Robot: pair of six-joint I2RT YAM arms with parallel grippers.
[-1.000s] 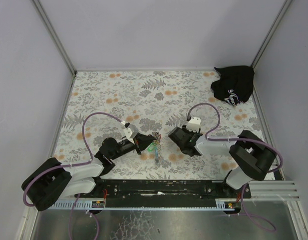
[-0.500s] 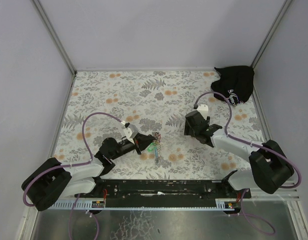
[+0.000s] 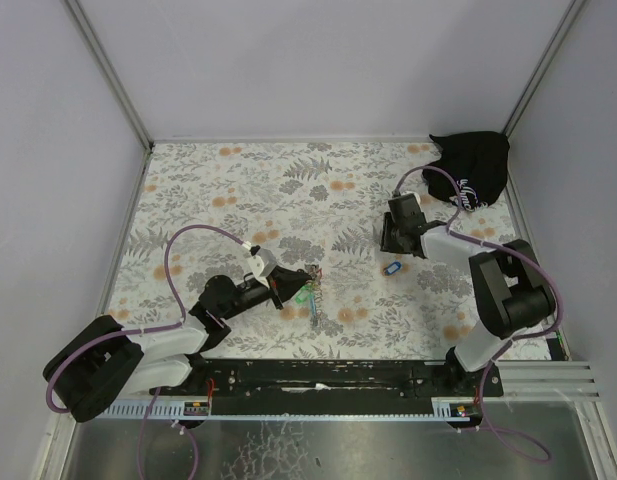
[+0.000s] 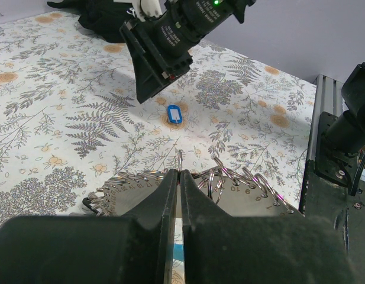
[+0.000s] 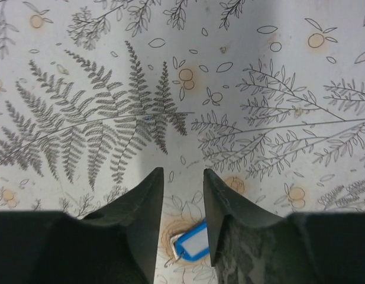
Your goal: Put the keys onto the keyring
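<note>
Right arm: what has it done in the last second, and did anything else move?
The right pincer swung away from the middle of the table, back and to the right toward the black bag, and is open. A small blue key tag that the arm covered now shows, lying close by it. The left pincer stayed shut on the keyring, unmoved.

Left arm (image 3: pixel 173 340) stretched low from its base toward the middle, forearm almost flat, left gripper (image 3: pixel 291 289) with fingers (image 4: pixel 164 195) pressed flat together, pinching the keyring (image 4: pixel 220 177). Right arm (image 3: pixel 503 290) folded sharply at the elbow, forearm reaching to the far side. Right gripper (image 5: pixel 182 174) pointing downward, jaws a narrow gap apart.
</note>
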